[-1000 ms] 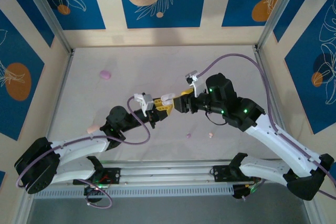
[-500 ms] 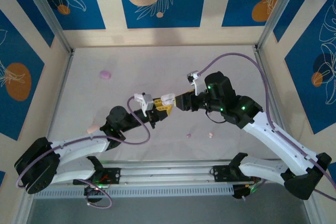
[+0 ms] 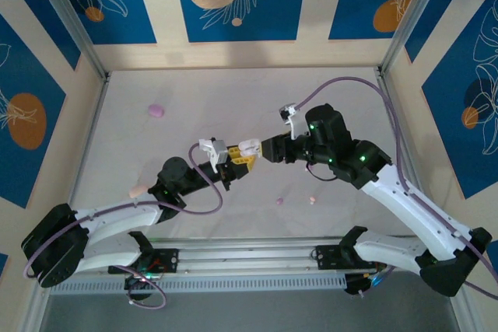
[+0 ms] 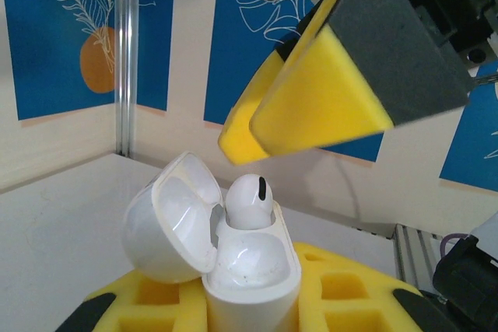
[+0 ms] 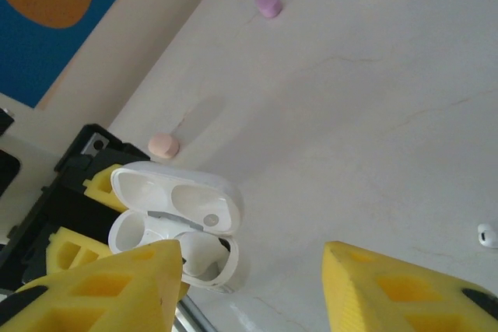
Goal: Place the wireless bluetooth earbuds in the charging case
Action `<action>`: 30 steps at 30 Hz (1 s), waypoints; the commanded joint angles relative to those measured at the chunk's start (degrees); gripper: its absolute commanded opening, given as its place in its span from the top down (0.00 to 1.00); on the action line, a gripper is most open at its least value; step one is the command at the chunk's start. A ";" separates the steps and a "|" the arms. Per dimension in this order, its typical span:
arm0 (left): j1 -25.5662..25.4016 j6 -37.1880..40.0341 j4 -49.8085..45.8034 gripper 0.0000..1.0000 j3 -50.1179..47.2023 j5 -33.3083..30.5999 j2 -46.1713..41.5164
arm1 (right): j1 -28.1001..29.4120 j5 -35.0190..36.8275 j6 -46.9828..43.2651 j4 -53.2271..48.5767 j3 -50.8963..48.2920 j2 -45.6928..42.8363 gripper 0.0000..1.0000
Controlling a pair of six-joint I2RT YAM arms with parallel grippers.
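Left fingers (image 3: pixel 238 160) are shut tight on the white case (image 3: pixel 249 146) and hold it up off the worktop (image 3: pixel 233 106), near the middle. From the left wrist you can see the case (image 4: pixel 250 274) standing up between the yellow fingers (image 4: pixel 342 293). Its lid (image 4: pixel 167 227) is flipped open to one side. One white bud (image 4: pixel 249 201) sits in the case with its round top poking out.

Right fingers (image 3: pixel 267 148) are open, with a wide gap and nothing in it. They hang just above the bud and do not touch it. From the right wrist the two yellow fingers (image 5: pixel 101 285) are at the bottom, and the open case (image 5: pixel 175 227) is under the left one.

A tiny purple bud (image 3: pixel 279 200) and a tiny pink bud (image 3: pixel 311 200) lie on the worktop close to the arms, near each other. A white bud (image 5: pixel 488 235) lies at the edge of the right wrist view.

A bigger purple blob (image 3: pixel 156 110) lies far back on the left. A pink blob (image 3: pixel 138 190) lies by the left arm. Both are well apart from the case.
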 commanded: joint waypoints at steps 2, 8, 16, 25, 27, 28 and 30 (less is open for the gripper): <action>-0.80 2.32 0.88 0.82 0.70 -0.76 -2.40 | -5.87 2.86 5.65 -0.46 -0.47 -2.15 0.49; -0.80 4.16 -1.52 0.82 -0.21 -1.98 -5.47 | -20.28 -6.60 9.02 -1.54 -5.99 2.70 0.49; -0.80 5.15 -4.19 0.82 -0.95 -3.05 -9.33 | -24.07 -12.34 -1.72 -10.59 2.11 27.54 0.50; -0.80 5.42 -7.10 0.82 -2.00 -4.30 -13.25 | -22.20 -11.65 -4.97 -9.68 11.27 46.44 0.49; -0.80 5.52 -7.68 0.82 -1.99 -4.33 -13.63 | -22.03 -11.81 -4.89 -9.60 12.42 48.60 0.49; -0.80 5.46 -7.89 0.82 -2.00 -4.38 -13.85 | -22.01 -12.29 -4.97 -9.61 12.93 49.69 0.49; -0.80 5.54 -8.18 0.82 -2.03 -4.42 -14.08 | -21.85 -13.04 -4.80 -9.61 13.75 51.41 0.49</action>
